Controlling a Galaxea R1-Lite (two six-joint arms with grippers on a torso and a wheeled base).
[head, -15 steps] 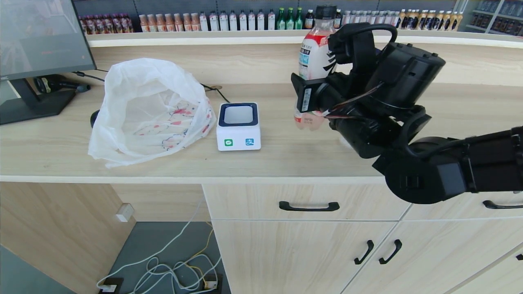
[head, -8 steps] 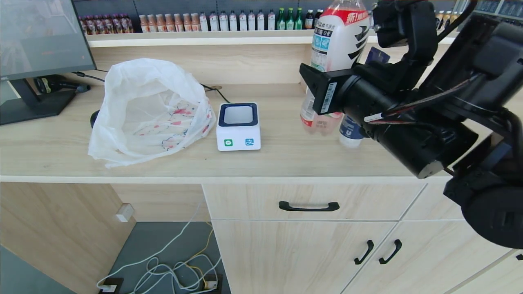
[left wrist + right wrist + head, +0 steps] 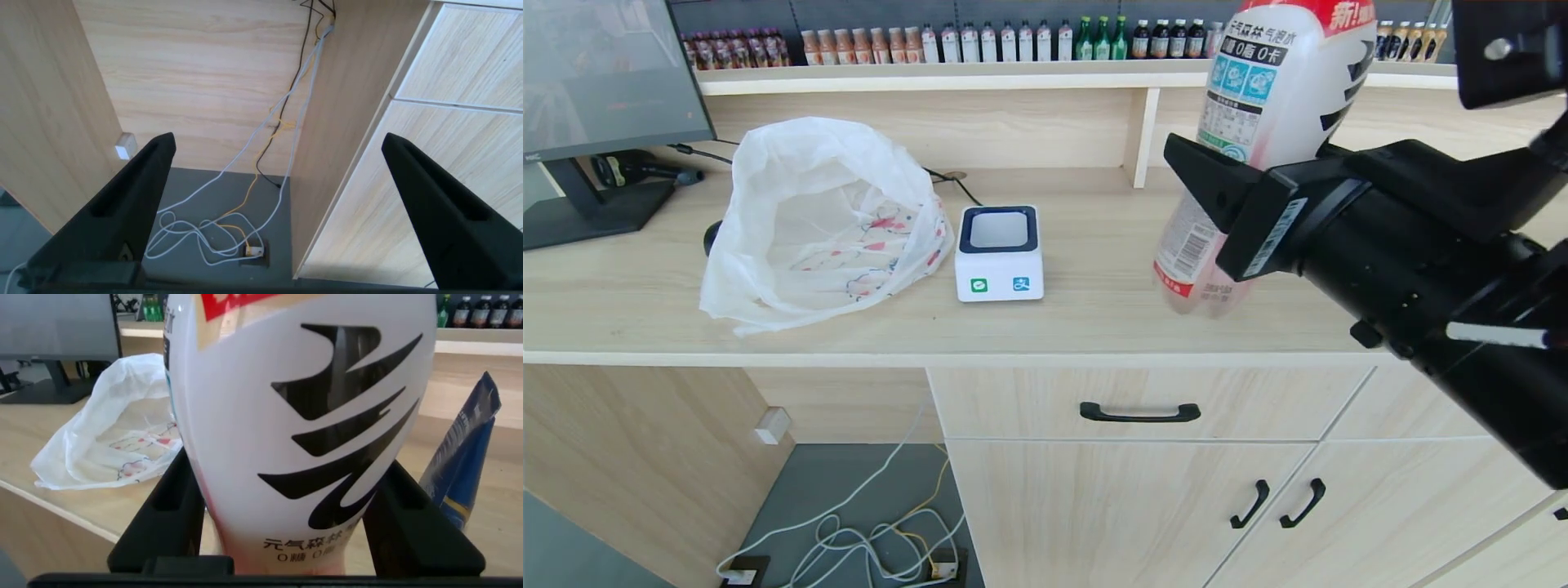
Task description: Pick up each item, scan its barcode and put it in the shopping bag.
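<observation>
The right gripper (image 3: 294, 539) clamps the bottle (image 3: 1258, 106) at mid-body, above the counter (image 3: 1094, 327) near its front edge. A stretch of counter separates it from the scanner (image 3: 1000, 251), with the bag (image 3: 825, 220) beyond. The bottle is near upright, base down, barcode toward the scanner side. The right wrist view adds a blue packet (image 3: 462, 457) behind it. The left gripper (image 3: 278, 204) hangs wide open, holding nothing, below the counter.

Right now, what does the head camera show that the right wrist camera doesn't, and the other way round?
Head camera's own: the white scanner on the counter, with the drawers and loose cables below. Right wrist camera's own: a blue packet. Shared: the bottle gripped in the jaws, the shopping bag and the monitor.
</observation>
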